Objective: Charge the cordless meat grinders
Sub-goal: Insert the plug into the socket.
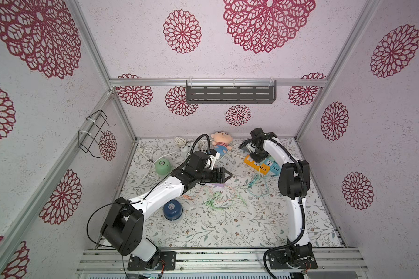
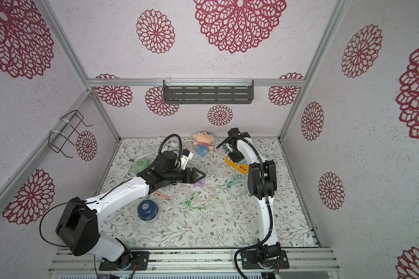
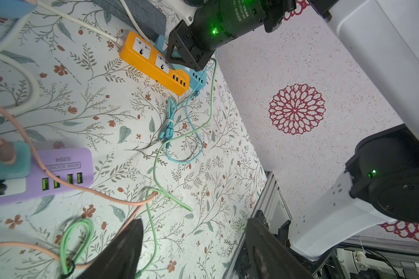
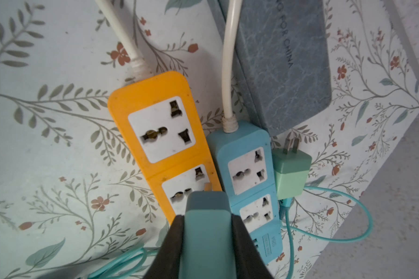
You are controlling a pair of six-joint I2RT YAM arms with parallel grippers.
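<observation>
Well left of the smooth orange power strip [image 1: 256, 165] on the flower-printed bench [image 1: 228, 229] stand the domed light green grinder [image 1: 163, 166] and navy grinder [image 1: 172, 209]. Left jaws hang apart, empty, between them and it. Right jaws clamp a boxy teal plug [image 4: 207, 241] over its socket.

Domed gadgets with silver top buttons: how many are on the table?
2. The light green gadget sits back left beside white cords; the navy blue gadget sits nearer the front, by the left arm. The arms may hide another.
</observation>
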